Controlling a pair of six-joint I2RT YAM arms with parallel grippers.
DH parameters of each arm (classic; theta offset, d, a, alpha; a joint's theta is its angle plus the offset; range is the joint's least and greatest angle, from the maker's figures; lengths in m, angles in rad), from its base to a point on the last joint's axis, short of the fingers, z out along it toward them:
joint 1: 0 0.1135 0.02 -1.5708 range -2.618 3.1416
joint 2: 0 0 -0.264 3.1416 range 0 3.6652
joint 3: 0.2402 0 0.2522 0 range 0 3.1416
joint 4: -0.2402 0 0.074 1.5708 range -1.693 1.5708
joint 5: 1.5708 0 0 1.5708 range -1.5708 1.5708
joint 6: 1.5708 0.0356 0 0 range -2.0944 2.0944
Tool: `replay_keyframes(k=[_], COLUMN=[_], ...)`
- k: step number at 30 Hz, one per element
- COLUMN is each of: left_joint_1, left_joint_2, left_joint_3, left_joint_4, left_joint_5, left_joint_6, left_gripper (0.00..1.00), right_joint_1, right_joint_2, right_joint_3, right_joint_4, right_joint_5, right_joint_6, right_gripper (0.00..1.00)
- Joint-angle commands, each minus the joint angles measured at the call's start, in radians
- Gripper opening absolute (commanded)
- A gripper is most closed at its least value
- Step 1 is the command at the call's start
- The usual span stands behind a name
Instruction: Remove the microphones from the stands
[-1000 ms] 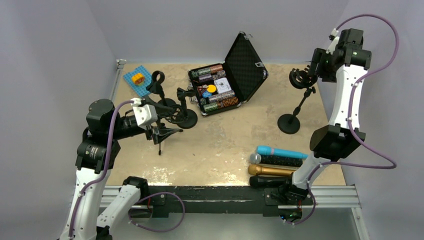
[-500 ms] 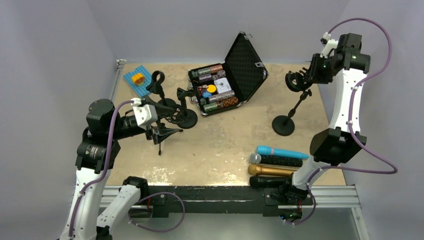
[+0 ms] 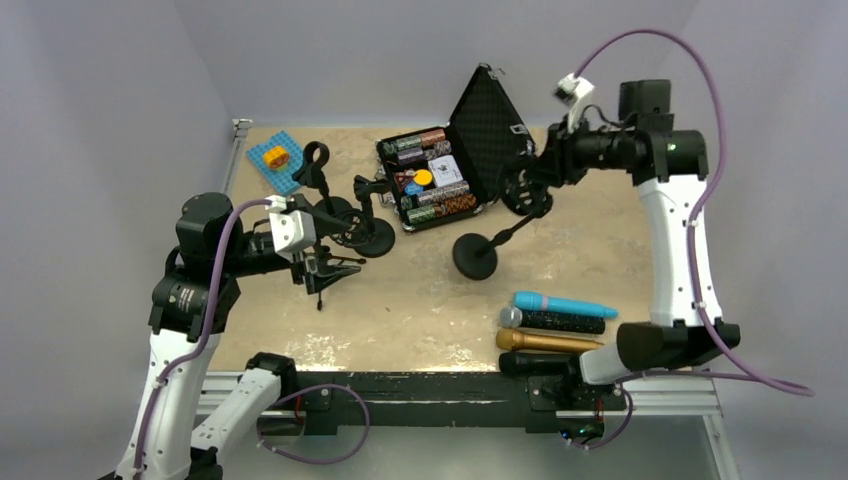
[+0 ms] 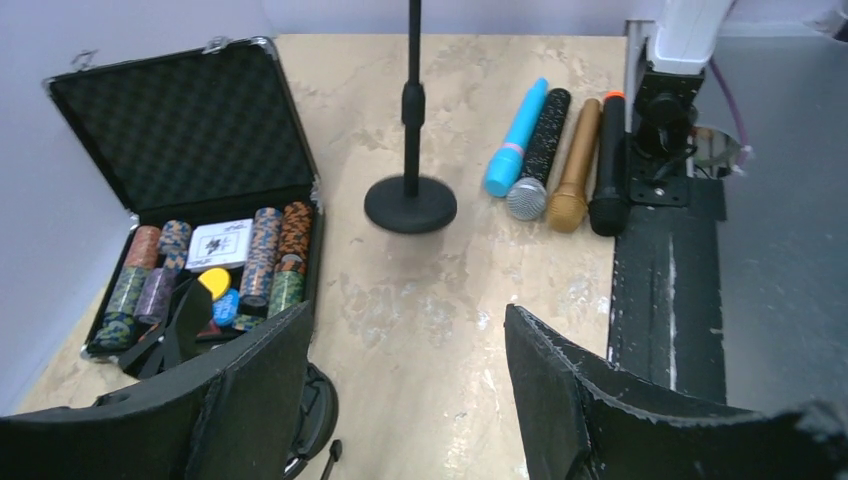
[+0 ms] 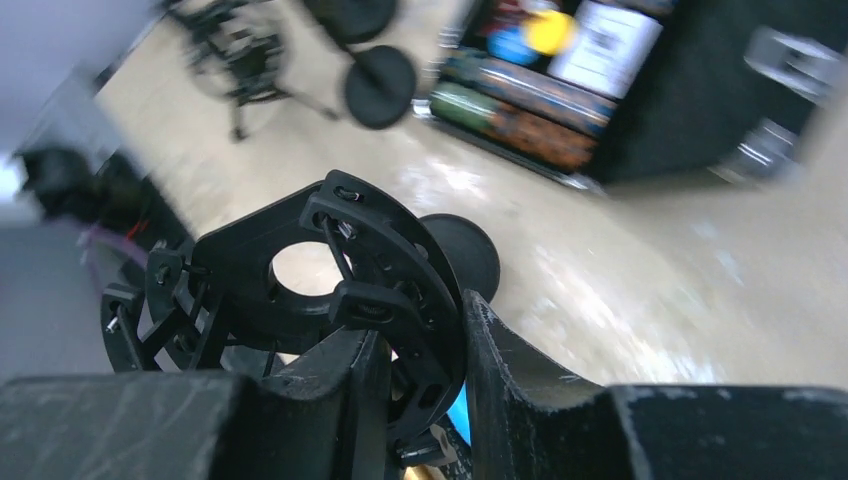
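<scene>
- We see the right gripper clamped on the black shock mount, an open-work ring atop the stand. The table's beige surface shows through the ring's round hole.
- The stand leans. Its round base sits near the table's middle, just in front of the case; we can't tell if the base touches down.
- The left gripper hangs with its jaws wide apart and nothing between them, beside the left cluster of black stands. We make out two round bases there.
- We count four microphones in a row, side by side at the near right: a blue one, a speckled black one with a silver mesh head, a gold one and a plain black one.
- Grey walls close the left, back and right of the table, and a metal rail runs along the near edge.
- A bare mottled stretch lies between the left stands and the microphones.
- The one hard case stands open, foam-lined, with rows of chips inside.
- At the far left lie a blue studded mat and an orange block.
</scene>
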Motion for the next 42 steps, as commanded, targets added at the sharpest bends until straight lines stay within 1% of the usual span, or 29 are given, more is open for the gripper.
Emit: replay_keyframes(k=[1,3,4,6,8,9,10,12,14,16,18,19,24,29,32,34,36,38,42], left_joint_1=[-0.022,-0.039,-0.05,-0.084,-0.133,-0.167,-0.197,-0.269,-0.361,-0.432,-0.468,-0.483,-0.552,-0.587,-0.587,-0.587,-0.588,-0.588,-0.588], left_joint_2=[0.033,0.051,0.058,0.068,0.069,0.066,0.06,0.055,0.082,0.131,0.187,0.229,0.371,0.503,0.571,0.62,0.674,0.726,0.784], left_joint_3=[0.081,0.11,0.121,0.127,0.114,0.098,0.076,0.019,-0.003,-0.003,-0.004,-0.002,-0.002,-0.015,-0.02,-0.01,0.006,0.019,0.017], left_joint_4=[-0.115,-0.205,-0.246,-0.302,-0.312,-0.296,-0.259,-0.162,-0.101,-0.062,-0.011,0.019,0.092,0.135,0.207,0.226,0.224,0.189,0.136], left_joint_5=[0.135,0.163,0.173,0.185,0.171,0.154,0.136,0.094,0.035,-0.018,-0.04,-0.052,-0.101,-0.153,-0.156,-0.15,-0.158,-0.161,-0.155], left_joint_6=[0.073,0.138,0.169,0.213,0.229,0.225,0.206,0.16,0.149,0.155,0.164,0.17,0.241,0.346,0.367,0.39,0.4,0.441,0.502], left_gripper=[0.75,0.75,0.75,0.75,0.75,0.75,0.75,0.75,0.74,0.74,0.73,0.73,0.73,0.71,0.68,0.65,0.63,0.6,0.56], right_joint_1=[0.159,0.225,0.257,0.316,0.371,0.397,0.423,0.466,0.49,0.504,0.508,0.509,0.512,0.511,0.511,0.511,0.512,0.512,0.511], right_joint_2=[-0.161,-0.244,-0.29,-0.371,-0.425,-0.444,-0.455,-0.478,-0.507,-0.538,-0.568,-0.581,-0.639,-0.69,-0.722,-0.735,-0.739,-0.737,-0.733], right_joint_3=[-0.159,-0.274,-0.342,-0.465,-0.545,-0.565,-0.584,-0.619,-0.67,-0.721,-0.769,-0.792,-0.867,-0.906,-0.943,-0.959,-0.961,-0.957,-0.949], right_joint_4=[0.133,0.205,0.266,0.408,0.498,0.497,0.472,0.42,0.416,0.389,0.345,0.328,0.193,0.048,0.041,0.053,0.055,0.039,0.008], right_joint_5=[-0.283,-0.363,-0.384,-0.399,-0.394,-0.392,-0.387,-0.376,-0.377,-0.395,-0.417,-0.431,-0.445,-0.459,-0.465,-0.467,-0.461,-0.452,-0.435], right_joint_6=[-0.214,-0.381,-0.439,-0.507,-0.581,-0.65,-0.774,-0.93,-1.048,-1.21,-1.376,-1.434,-1.656,-1.803,-1.841,-1.843,-1.851,-1.873,-1.914], right_gripper=[0.01,0.0,0.0,0.0,0.0,0.0,0.0,0.0,0.0,0.0,0.0,0.0,0.0,0.0,0.0,0.0,0.0,0.0,0.0])
